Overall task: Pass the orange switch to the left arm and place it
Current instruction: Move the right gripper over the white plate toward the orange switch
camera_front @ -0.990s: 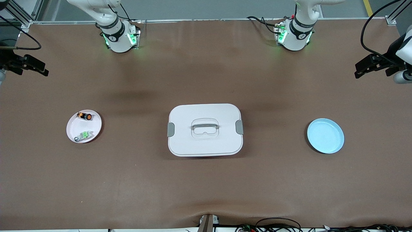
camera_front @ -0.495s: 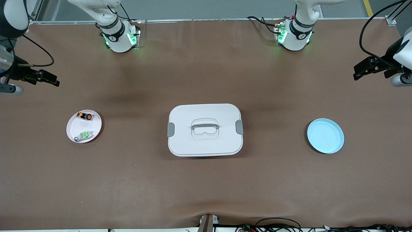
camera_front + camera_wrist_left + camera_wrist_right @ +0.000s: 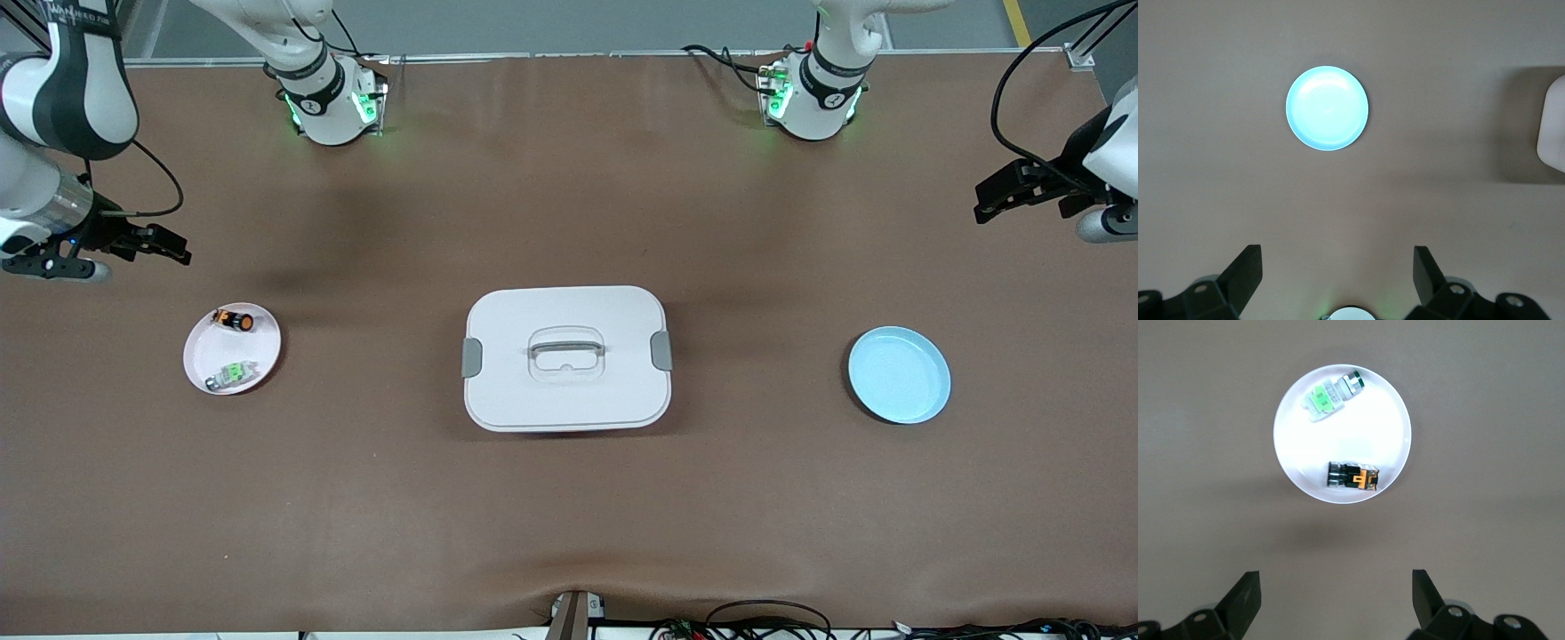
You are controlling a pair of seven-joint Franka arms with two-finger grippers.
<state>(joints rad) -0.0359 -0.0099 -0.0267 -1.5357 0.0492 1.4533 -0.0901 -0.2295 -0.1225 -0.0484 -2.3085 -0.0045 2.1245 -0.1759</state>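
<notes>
Front view: right gripper [image 3: 169,249] up over bare table near the pink plate [image 3: 203,354], fingers apart; orange switch [image 3: 234,320] on that plate beside the green switch [image 3: 233,373]. Left gripper [image 3: 991,200] waiting aloft, seemingly spread, well apart from the box [image 3: 566,391].

Right wrist view: fingers [image 3: 1245,599] wide, switch apart from them.

Left wrist view: spread over table near blue plate [image 3: 1327,108].

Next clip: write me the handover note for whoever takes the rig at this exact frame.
Right gripper: open, empty, over bare table near the pink plate.
Left gripper: open, empty, waiting over the left arm's end of the table.
Orange switch lies on the pink plate beside the green switch.
Box stands closed at mid-table; blue plate holds nothing.
Done: nothing picked.
Left: grasp, pass between arms clear of the box, set down.
</notes>
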